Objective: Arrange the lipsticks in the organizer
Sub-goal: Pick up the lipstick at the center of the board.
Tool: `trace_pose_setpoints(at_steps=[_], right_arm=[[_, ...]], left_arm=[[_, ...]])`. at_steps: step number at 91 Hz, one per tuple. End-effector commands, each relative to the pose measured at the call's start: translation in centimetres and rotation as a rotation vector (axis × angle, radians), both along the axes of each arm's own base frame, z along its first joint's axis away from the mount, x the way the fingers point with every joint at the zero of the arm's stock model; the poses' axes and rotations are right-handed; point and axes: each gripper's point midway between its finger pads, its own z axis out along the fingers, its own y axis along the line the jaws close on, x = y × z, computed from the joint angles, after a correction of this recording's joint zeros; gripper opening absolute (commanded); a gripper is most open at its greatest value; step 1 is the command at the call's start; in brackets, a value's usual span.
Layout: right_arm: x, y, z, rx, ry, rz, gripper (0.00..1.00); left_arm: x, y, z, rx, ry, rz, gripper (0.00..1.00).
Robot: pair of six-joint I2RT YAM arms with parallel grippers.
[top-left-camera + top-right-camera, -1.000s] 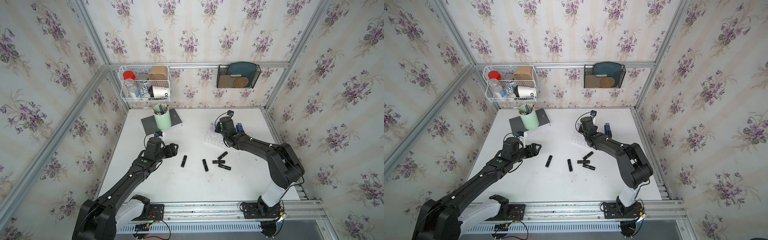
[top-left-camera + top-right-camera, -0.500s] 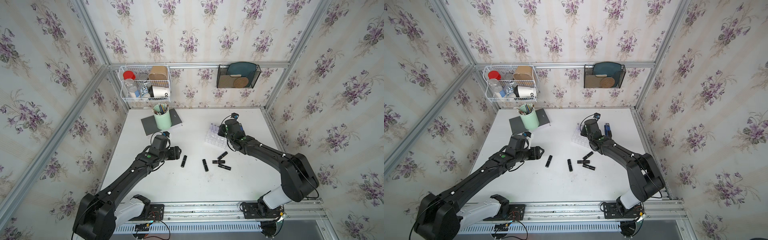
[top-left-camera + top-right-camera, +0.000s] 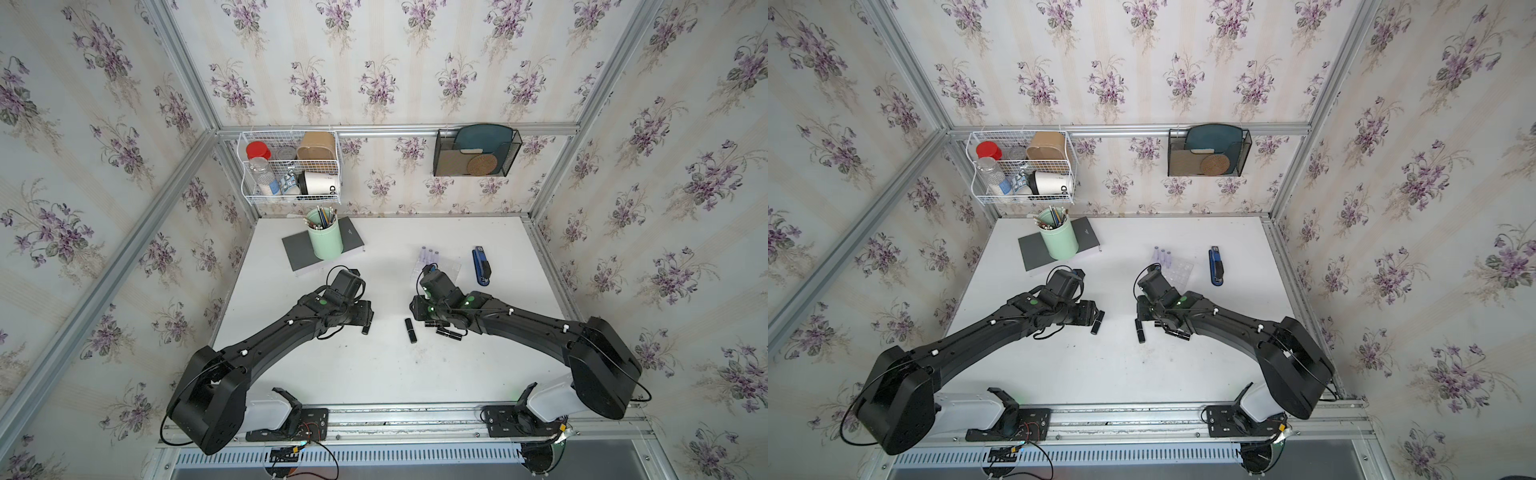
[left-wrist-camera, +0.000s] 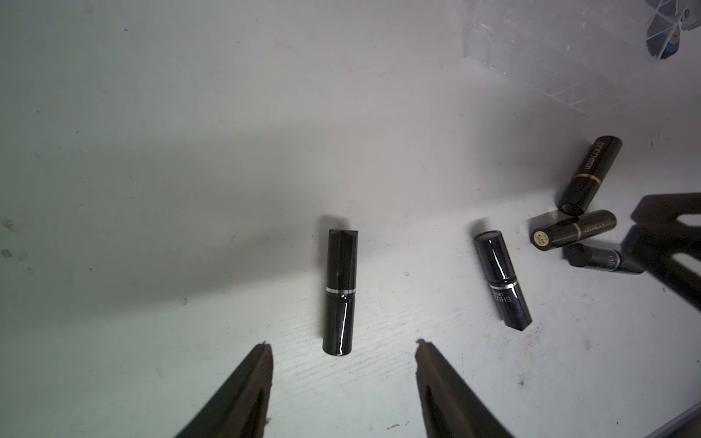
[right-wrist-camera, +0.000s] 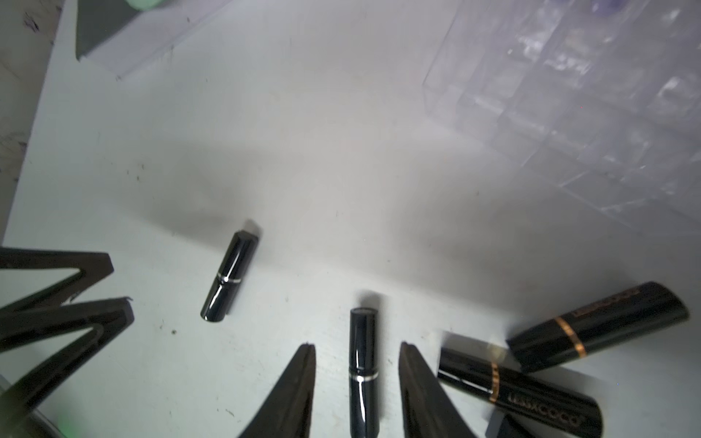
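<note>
Three lilac lipsticks (image 3: 429,254) stand in the clear organizer (image 3: 446,268) at the back right. Several black lipsticks lie loose mid-table. My left gripper (image 4: 343,347) is open, and the near end of one black lipstick (image 4: 339,292) lies just at its fingertips, untouched; in a top view this is the leftmost lipstick (image 3: 366,329). My right gripper (image 5: 357,346) is open astride another black lipstick (image 5: 363,364), with a gap on each side. Two gold-banded lipsticks (image 5: 597,326) lie beside its fingers (image 5: 413,379).
A blue stapler (image 3: 481,266) lies right of the organizer. A mint-green pen cup (image 3: 325,239) stands on a grey pad at the back left. A white wire basket (image 3: 291,166) and a black mesh holder (image 3: 476,151) hang on the back wall. The two grippers are close together.
My right arm has swung from the organizer down to the loose black lipsticks and its jaws have widened. My left arm has moved right to the leftmost lipstick, its jaws narrowing.
</note>
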Motion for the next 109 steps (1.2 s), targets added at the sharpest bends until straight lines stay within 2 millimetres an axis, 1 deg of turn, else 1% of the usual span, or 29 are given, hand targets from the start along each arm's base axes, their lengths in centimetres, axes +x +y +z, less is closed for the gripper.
trace_pose_setpoints(at_steps=[1,10,18,29,34,36,39,48,61,64,77,86,109], right_arm=[[-1.8,0.3,-1.4,-0.079,0.052,0.064,0.43],[-1.9,0.9,-1.4,-0.124,0.035,0.089,0.43],[-1.6,1.4,-1.2,-0.119,0.022,0.09,0.43],[-1.3,1.5,-0.7,-0.1,0.002,0.076,0.43],[-1.1,1.5,-0.6,-0.095,-0.005,0.067,0.42],[-1.0,1.5,-0.5,-0.093,-0.008,0.063,0.42],[-1.0,1.5,-0.5,-0.088,-0.01,0.058,0.42],[-0.9,1.5,-0.6,-0.084,-0.015,0.052,0.42],[-0.8,1.1,-0.4,-0.085,-0.029,0.038,0.42],[-0.8,1.0,-0.3,-0.085,-0.035,0.035,0.42],[-0.6,1.0,0.1,-0.079,-0.05,0.032,0.42],[-0.7,1.1,0.0,-0.072,-0.047,0.034,0.42],[-0.6,1.2,0.4,-0.056,-0.056,0.027,0.41]], left_arm=[[-0.1,-0.7,-0.3,-0.052,0.019,0.018,0.63],[-0.2,-0.6,-0.8,-0.042,0.036,0.027,0.63],[-0.4,-0.1,-1.6,-0.003,0.064,0.031,0.6],[-1.0,0.4,-2.9,0.05,0.108,0.027,0.57],[-1.1,0.4,-2.8,0.055,0.109,0.02,0.57],[-1.2,0.4,-3.5,0.073,0.129,0.017,0.57],[-1.2,0.5,-3.8,0.088,0.135,0.014,0.56],[-1.0,0.1,-4.1,0.117,0.141,-0.005,0.56],[-1.4,-0.6,-5.5,0.168,0.176,-0.052,0.56],[-1.5,-0.7,-5.8,0.184,0.181,-0.062,0.53],[-1.2,-0.6,-6.5,0.257,0.19,-0.081,0.49],[-1.0,-0.3,-6.7,0.297,0.174,-0.086,0.45],[-1.4,-0.1,-8.0,0.334,0.192,-0.118,0.33]])
